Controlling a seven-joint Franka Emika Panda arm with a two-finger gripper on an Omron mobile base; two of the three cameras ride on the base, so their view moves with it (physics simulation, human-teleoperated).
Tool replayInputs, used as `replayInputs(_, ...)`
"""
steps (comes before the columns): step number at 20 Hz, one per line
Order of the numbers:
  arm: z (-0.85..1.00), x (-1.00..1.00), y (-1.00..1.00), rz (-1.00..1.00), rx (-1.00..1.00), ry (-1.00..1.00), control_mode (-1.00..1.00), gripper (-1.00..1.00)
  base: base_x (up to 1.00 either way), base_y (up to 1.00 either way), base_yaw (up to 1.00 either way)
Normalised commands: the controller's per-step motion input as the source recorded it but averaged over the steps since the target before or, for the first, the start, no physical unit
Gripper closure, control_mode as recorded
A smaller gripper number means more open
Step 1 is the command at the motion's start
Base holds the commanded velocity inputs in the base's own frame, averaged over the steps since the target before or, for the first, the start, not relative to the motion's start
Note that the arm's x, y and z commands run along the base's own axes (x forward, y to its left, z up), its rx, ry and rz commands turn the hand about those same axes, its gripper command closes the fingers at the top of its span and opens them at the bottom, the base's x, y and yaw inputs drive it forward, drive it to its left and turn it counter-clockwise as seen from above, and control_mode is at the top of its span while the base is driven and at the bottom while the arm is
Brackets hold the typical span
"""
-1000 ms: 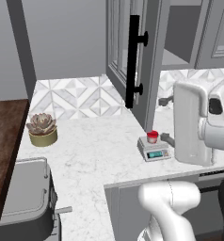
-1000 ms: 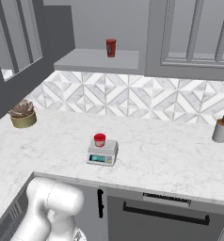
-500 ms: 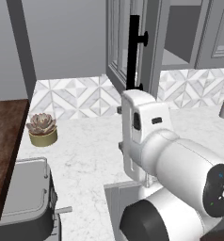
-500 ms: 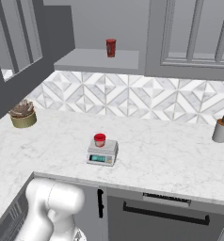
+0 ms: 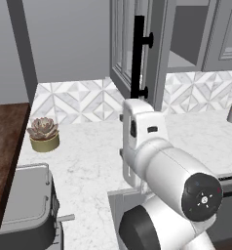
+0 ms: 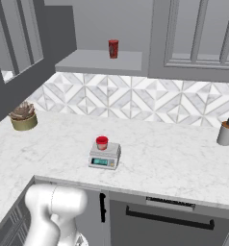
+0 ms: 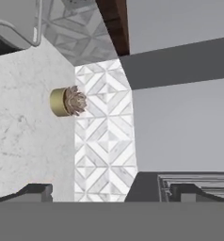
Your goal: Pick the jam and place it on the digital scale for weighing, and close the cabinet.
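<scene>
The jam now sits on the digital scale on the counter, and the arm has swung left toward the open cabinet door, its fingers spread and empty, so closing remains.

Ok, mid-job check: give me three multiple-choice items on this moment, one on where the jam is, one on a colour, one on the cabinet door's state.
1. Where is the jam?
A. on the digital scale
B. on the cabinet shelf
C. beside the potted succulent

2. What colour is the scale's display strip?
A. orange
B. teal
C. white

3. What state is the cabinet door in?
A. shut
B. removed
C. swung open

Answers:
1 A: the jam sits on the digital scale.
2 B: its front edge shows teal.
3 C: the cabinet shelf lies exposed, and the door's black bar handle juts out over the counter.
</scene>
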Motion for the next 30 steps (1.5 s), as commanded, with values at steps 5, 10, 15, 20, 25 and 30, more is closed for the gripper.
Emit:
replayInputs(5,-0.25,0.58,0.31,-0.02,-0.01,-0.09,-1.00,-1.00,0.00,0.00,0.00)
replayInputs(10,-0.12,0.68,0.15,-0.18,0.00,-0.07,-1.00,-1.00,0.00,0.00,0.00)
replayInputs(15,0.00,0.76,0.20,-0.27,-0.01,-0.03,-1.00,-1.00,0.00,0.00,0.00)
replayInputs(20,0.00,0.64,0.05,-0.30,0.00,0.00,-1.00,-1.00,0.00,0.00,0.00)
replayInputs(25,0.08,0.34,-0.03,-0.20,0.00,-0.07,-1.00,-1.00,0.00,0.00,0.00)
replayInputs(30,0.21,0.10,-0.36,-0.17,0.04,-0.10,-1.00,-1.00,0.00,0.00,0.00)
